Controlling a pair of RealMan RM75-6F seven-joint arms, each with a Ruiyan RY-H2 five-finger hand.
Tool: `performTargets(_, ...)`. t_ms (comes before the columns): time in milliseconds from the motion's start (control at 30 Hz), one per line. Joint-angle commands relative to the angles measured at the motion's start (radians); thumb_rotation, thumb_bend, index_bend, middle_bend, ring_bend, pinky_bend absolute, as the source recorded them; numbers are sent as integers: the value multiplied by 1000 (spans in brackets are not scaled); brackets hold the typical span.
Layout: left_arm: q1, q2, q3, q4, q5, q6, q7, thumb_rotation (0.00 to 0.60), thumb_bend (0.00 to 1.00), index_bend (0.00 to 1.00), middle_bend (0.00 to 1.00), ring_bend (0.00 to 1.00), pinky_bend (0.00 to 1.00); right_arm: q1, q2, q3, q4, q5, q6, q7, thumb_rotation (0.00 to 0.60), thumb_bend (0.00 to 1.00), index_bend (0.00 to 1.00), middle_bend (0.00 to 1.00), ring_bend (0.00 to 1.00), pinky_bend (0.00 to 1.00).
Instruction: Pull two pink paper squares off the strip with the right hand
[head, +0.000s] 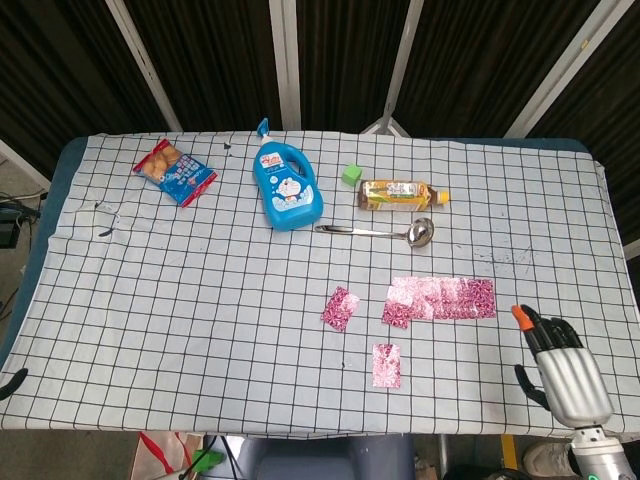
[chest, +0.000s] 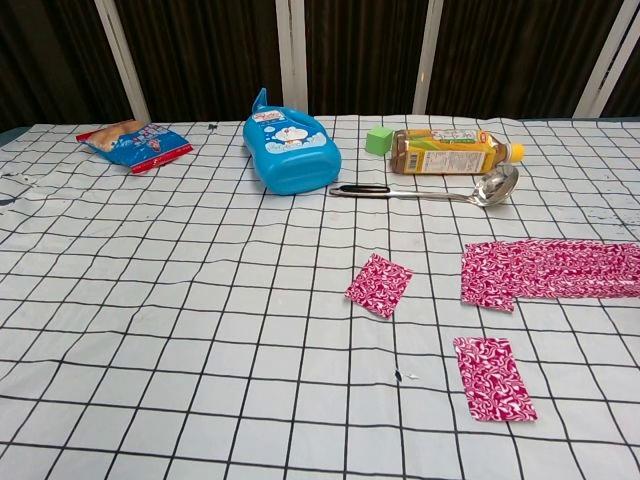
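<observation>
Two pink paper squares (head: 341, 308) (head: 386, 365) are seen apart from the strip (head: 442, 298); the right hand (head: 560, 362), fingers spread and empty, is held well clear; a ladle (head: 378, 231) lies beyond.

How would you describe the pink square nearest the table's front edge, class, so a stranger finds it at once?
Start at the long pink strip on the right half of the checked tablecloth, then look toward the table's front edge. The pink square lies alone there, touching nothing, while the other loose square sits further back and tilted.

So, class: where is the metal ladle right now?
In the head view the ladle lies right of centre toward the far edge, just in front of the tea bottle, right of the blue detergent bottle.
</observation>
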Motion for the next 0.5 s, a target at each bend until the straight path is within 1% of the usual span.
performTargets(33, 2, 3, 0, 1, 0, 3, -4, 600, 275, 145, 0, 0, 84, -60, 6, 0, 73, -11, 40, 46, 600, 417, 0, 108, 183, 163)
performTargets(200, 5, 7, 6, -1, -3, -4, -6, 600, 275, 146, 0, 0, 84, -84, 1, 39, 122, -23, 57, 67, 600, 417, 0, 108, 182, 163)
performTargets(300, 4, 12, 8, -11, -6, -13, -1, 600, 275, 146, 0, 0, 84, -96, -4, 62, 129, -15, 54, 77, 600, 416, 0, 108, 182, 163)
performTargets(500, 3, 12, 7, -10, -8, -15, -2, 600, 275, 146, 0, 0, 84, -112, 2, 91, 132, 2, 30, 104, 600, 417, 0, 107, 182, 163)
